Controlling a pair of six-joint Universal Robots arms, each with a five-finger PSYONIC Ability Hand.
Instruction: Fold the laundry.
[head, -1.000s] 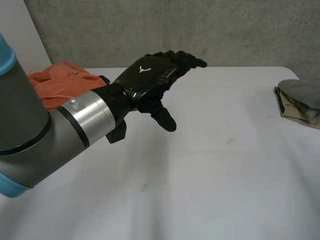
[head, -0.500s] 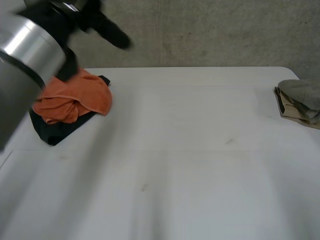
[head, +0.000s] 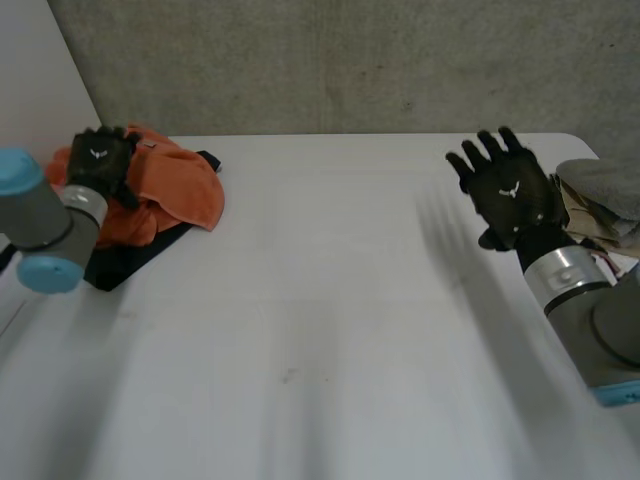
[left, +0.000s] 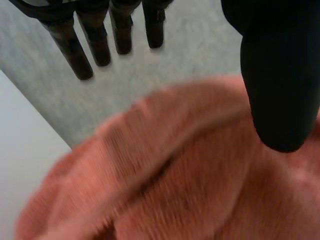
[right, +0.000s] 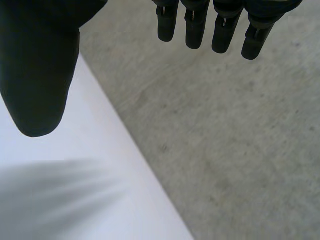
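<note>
Orange cloth (head: 175, 190) lies bunched on black cloth (head: 140, 252). Left hand (head: 100, 160) hangs over it, fingers straight. Right hand (head: 510, 192) is spread, empty.

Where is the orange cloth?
In the head view, the orange cloth lies bunched at the far left of the table, on a black garment, under the left hand.

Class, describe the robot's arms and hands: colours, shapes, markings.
The left hand and right hand are black, with slim fingers, a thick thumb and a white emblem on the back. The left arm and right arm are grey tubes with a silver wrist ring and light-blue caps.
</note>
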